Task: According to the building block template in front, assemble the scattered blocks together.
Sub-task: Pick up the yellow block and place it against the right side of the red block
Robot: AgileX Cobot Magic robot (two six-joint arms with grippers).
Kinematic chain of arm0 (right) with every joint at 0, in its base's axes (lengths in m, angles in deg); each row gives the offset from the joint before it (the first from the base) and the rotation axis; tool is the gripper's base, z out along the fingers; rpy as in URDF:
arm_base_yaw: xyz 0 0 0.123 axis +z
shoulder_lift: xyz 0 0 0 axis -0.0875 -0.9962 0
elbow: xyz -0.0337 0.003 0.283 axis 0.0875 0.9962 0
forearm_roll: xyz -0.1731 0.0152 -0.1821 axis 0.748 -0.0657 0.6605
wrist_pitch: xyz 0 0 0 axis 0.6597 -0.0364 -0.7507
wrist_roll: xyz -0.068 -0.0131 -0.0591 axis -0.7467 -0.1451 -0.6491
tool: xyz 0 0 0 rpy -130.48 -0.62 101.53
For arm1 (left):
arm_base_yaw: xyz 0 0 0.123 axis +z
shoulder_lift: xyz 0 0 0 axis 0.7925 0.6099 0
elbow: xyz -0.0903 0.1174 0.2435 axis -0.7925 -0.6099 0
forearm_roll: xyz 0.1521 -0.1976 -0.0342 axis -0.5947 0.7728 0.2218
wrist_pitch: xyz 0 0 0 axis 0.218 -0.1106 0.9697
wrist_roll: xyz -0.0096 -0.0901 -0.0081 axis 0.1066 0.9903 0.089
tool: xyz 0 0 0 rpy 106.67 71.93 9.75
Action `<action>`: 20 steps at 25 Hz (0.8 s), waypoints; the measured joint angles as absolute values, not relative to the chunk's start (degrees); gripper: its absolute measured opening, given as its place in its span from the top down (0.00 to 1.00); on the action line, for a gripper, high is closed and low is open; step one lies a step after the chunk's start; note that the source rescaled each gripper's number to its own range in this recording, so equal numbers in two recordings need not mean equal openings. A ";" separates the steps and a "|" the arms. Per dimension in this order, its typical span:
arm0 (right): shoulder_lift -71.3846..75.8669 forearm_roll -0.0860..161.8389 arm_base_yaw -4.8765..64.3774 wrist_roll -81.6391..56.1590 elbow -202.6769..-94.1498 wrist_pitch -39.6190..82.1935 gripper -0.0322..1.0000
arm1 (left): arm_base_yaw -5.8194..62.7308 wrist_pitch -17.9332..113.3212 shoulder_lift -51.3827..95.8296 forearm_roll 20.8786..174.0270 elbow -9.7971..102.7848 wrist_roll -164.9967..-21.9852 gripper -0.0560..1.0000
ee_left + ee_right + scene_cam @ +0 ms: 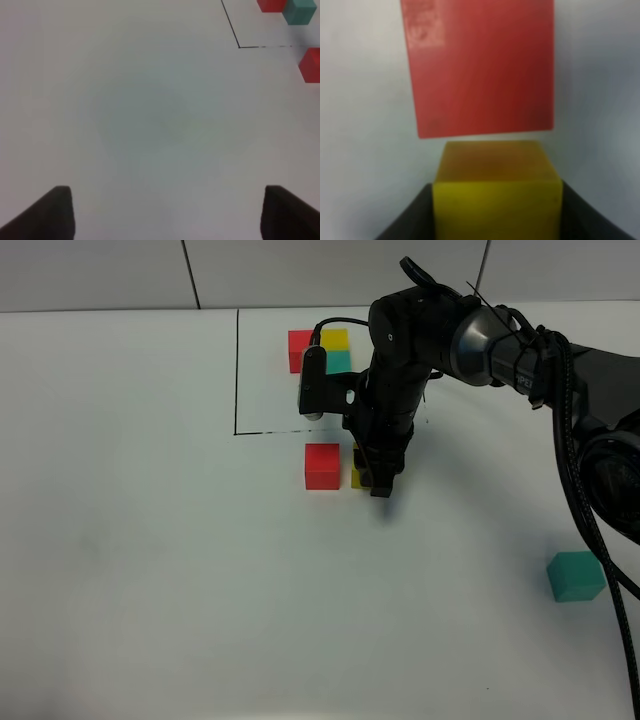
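Right claw (pixel 378 483): pinching the yellow block (pixel 497 200) from both sides, low over the white table (pixel 150 560).
Left claw (pixel 167 195): spread wide with nothing in it and only bare table below.
Red block (pixel 322 466): right beside the right claw, very close to the yellow block. I cannot tell if they touch.
Teal block (pixel 576 576): well apart from the right claw, all by itself.
Template (pixel 320 350): just past the right claw, behind a thin black line (pixel 236 370). It is small red, yellow and teal cubes in an L.
Done so far: red and yellow look almost side by side, like the template.
Left to do: I think snug the yellow up, then fetch the teal.
Look and feel: plain cubes with flat sides and sharp corners, dull and not shiny. The red one has a pale rubbed patch. The table is smooth.
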State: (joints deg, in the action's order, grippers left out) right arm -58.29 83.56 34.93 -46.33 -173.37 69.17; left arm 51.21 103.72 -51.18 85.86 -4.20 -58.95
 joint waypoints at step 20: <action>-59.28 80.16 34.88 -49.26 -173.91 68.95 0.97 | 51.21 103.72 -51.18 85.86 -4.20 -58.95 0.06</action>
